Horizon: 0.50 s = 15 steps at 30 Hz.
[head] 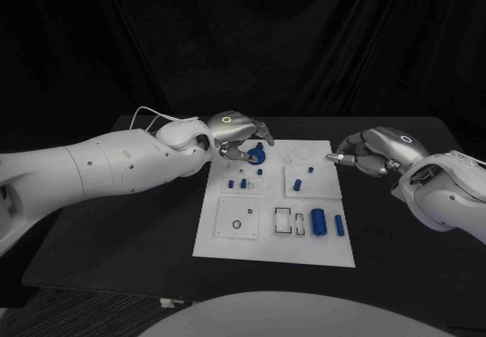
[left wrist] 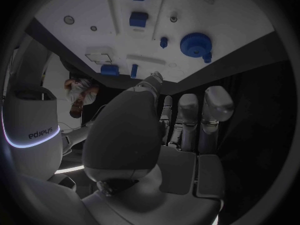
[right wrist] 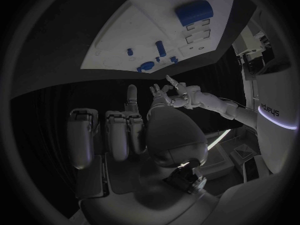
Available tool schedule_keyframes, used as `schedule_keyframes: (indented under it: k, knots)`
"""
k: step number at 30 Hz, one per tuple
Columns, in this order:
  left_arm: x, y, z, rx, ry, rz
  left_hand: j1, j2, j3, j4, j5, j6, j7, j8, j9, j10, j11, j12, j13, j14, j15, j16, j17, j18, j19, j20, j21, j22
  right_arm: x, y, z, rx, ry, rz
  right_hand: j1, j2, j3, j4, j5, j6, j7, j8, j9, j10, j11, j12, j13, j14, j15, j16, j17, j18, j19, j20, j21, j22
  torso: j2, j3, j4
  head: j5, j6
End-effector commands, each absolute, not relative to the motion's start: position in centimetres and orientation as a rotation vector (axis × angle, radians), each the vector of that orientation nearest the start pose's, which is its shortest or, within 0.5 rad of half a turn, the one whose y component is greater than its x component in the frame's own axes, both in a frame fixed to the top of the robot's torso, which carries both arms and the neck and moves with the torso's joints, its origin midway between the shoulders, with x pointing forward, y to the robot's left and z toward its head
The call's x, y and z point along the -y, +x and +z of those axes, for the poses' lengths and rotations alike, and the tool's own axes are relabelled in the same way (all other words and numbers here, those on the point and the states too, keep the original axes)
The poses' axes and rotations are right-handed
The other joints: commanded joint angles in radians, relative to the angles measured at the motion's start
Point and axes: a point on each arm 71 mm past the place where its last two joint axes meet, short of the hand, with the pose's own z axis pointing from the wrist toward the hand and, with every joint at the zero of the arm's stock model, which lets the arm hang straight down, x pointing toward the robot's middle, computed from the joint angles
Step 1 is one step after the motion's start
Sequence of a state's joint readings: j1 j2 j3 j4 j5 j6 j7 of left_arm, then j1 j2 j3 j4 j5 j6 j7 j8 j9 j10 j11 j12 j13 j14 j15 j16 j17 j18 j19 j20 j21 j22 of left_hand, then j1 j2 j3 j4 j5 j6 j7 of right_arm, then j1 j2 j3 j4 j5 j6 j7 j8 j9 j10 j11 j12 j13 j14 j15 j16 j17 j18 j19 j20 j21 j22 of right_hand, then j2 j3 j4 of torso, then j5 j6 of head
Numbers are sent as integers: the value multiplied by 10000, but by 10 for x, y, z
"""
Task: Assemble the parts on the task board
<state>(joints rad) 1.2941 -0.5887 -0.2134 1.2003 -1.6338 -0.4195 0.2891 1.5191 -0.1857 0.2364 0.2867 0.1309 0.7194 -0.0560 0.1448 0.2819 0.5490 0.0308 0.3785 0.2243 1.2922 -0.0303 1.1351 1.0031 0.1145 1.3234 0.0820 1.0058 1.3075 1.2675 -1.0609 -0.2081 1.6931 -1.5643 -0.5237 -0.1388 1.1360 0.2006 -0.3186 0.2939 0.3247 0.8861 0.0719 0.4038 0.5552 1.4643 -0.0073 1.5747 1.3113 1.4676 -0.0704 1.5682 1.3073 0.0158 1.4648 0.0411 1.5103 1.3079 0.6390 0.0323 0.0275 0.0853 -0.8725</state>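
At far left corner of task board (head: pixel 238 242), round blue gear-like part (head: pixel 256 154) sat on white plate, left robot hand (head: pixel 239 130) poised just over it, fingers apart, nothing gripped. Small blue pegs (head: pixel 244 184) stood mid-board; blue peg (head: pixel 298 185) to their right; large blue cylinder (head: pixel 318 222) and slimmer one (head: pixel 339 225) lay near right edge. Board rested mid black bench (head: pixel 121 239). Right robot hand (head: pixel 373 152) hung beside board's far right corner, fingers curled, empty.
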Motion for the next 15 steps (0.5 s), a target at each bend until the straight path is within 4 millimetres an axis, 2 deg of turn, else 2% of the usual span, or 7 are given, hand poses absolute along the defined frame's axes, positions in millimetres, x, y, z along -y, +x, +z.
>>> schedule_keyframes:
  k: [1, 2, 4, 5, 6, 10, 15]
  knots:
    - [-137, 516, -215, -15221, 8638, -6500, -50, -13, 22, -67, 28, 227, 99, -35, -124, 243, 67, 174, -129, 78, 56, 169, 66, -98, 104, -1, 62, 1227, 254, 435, -185, -15110, -2051, 5650, -126, 39, -77, -7, -45, 56, -34, 23, -13, 1065, 5, -39, 2595, 1032, 31, 26, 2635, -1, 749, 43, 60, 2421, 33, -36, 8, 13, -2]
    - [-135, 517, -217, -15359, 8682, -6424, -64, 45, 53, -134, 27, 425, 213, 3, -187, 465, 111, 318, -175, 126, 94, 326, 154, -122, 184, 8, 171, 1269, 254, 434, -186, -15144, -2062, 5664, -126, 39, -77, -7, -45, 56, -34, 23, -13, 1065, 5, -39, 2595, 1032, 31, 26, 2635, -1, 749, 43, 60, 2421, 30, -23, 5, 22, -2]
    - [-132, 517, -220, -15531, 8739, -6336, -116, 116, 77, -237, 46, 615, 275, 52, -240, 794, 115, 530, -168, 173, 109, 480, 232, -136, 249, 11, 251, 1297, 253, 433, -188, -15196, -2073, 5675, -126, 39, -77, -7, -45, 56, -34, 23, -13, 1065, 5, -39, 2595, 1032, 31, 26, 2635, -1, 749, 43, 60, 2421, 47, -10, 4, 43, -2]
    - [-131, 517, -220, -15573, 8755, -6316, -121, 118, 77, -242, 46, 629, 280, 58, -240, 807, 116, 538, -167, 172, 110, 483, 231, -136, 250, 12, 252, 1297, 253, 433, -188, -15214, -2076, 5677, -126, 39, -77, -7, -45, 56, -34, 23, -13, 1065, 5, -39, 2595, 1032, 31, 26, 2635, -1, 749, 43, 60, 2421, 49, -12, 5, 47, -2]
    - [-130, 517, -221, -15615, 8774, -6300, -197, 144, 66, -293, 36, 843, 394, 150, -234, 984, 122, 660, -146, 160, 114, 528, 221, -141, 273, 17, 277, 1306, 253, 433, -189, -15236, -2080, 5681, -126, 39, -77, -7, -45, 56, -34, 23, -13, 1065, 5, -39, 2595, 1032, 31, 26, 2635, -1, 749, 43, 60, 2421, 52, -14, 7, 53, -2]
    - [-126, 516, -225, -15721, 8830, -6309, -306, 244, 112, -482, 75, 1237, 499, 306, -191, 1458, 75, 1002, -7, 220, 112, 747, 328, -162, 349, 22, 407, 1341, 253, 432, -191, -15333, -2096, 5687, -139, 46, -83, -9, -49, 56, -35, 23, -14, 1065, 4, -39, 2595, 1032, 30, 26, 2635, -1, 750, 42, 61, 2422, 46, -7, 13, 49, -2]
    - [-123, 515, -230, -15890, 8856, -6299, -361, 277, 174, -591, 161, 1356, 544, 330, -180, 1728, 50, 1189, 102, 234, 94, 838, 349, -172, 385, 10, 475, 1357, 252, 432, -193, -15414, -2109, 5681, -144, 52, -85, -10, -50, 56, -36, 22, -14, 1065, 5, -39, 2595, 1032, 30, 26, 2635, 1, 747, 41, 56, 2420, 34, -5, 2, 25, -2]
